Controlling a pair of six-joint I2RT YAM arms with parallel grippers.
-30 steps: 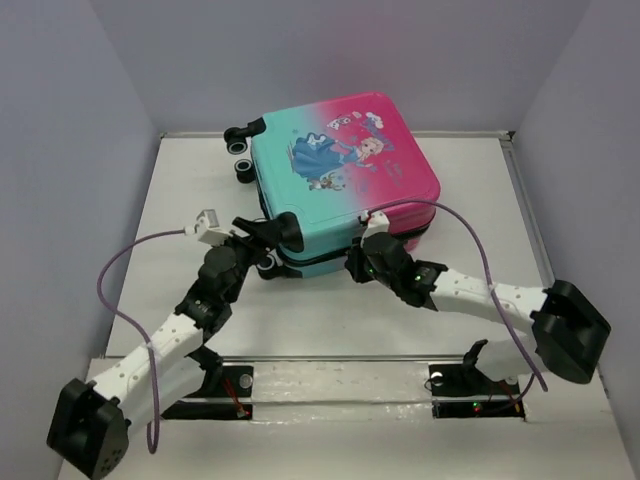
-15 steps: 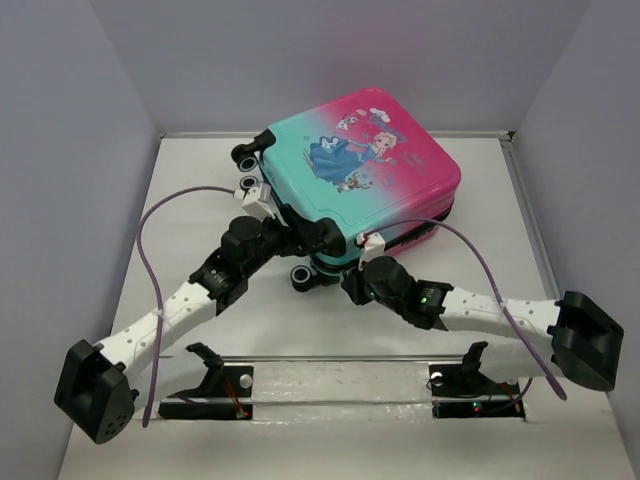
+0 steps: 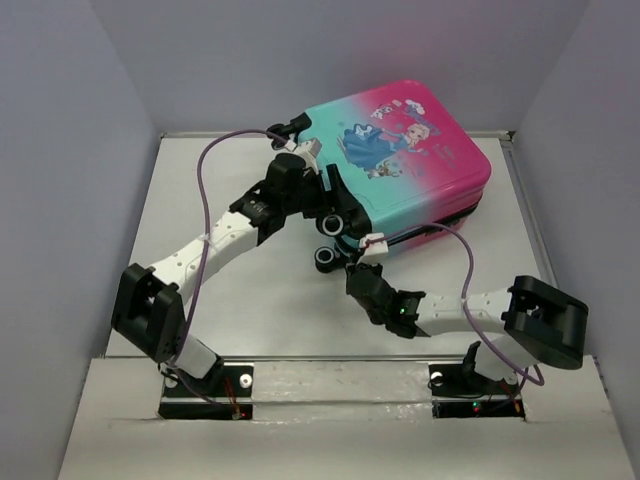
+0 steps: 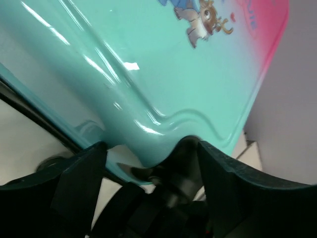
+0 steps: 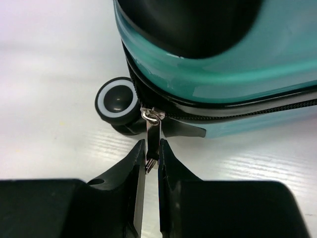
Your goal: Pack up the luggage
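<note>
The luggage [image 3: 410,150], a pink-to-teal hard-shell suitcase with a princess print, lies closed and flat at the back right of the table. My left gripper [image 3: 335,212] is at its near-left teal corner. In the left wrist view the jaws [image 4: 151,148] straddle the edge of the teal shell [image 4: 173,74] and a dark wheel mount. My right gripper [image 3: 362,270] is just in front of the suitcase. In the right wrist view it [image 5: 152,151] is shut on the metal zipper pull [image 5: 152,131], which hangs from the black zipper line beside a black wheel [image 5: 117,100].
Grey walls enclose the white table [image 3: 200,260] at the back and on both sides. Another suitcase wheel [image 3: 325,258] rests on the table near my right gripper. Purple cables [image 3: 205,200] arc above both arms. The arm bases stand at the near edge.
The suitcase has turned and slid back and to the right. My left arm swung back and right with its corner. My right gripper turned in place, still at the zipper.
</note>
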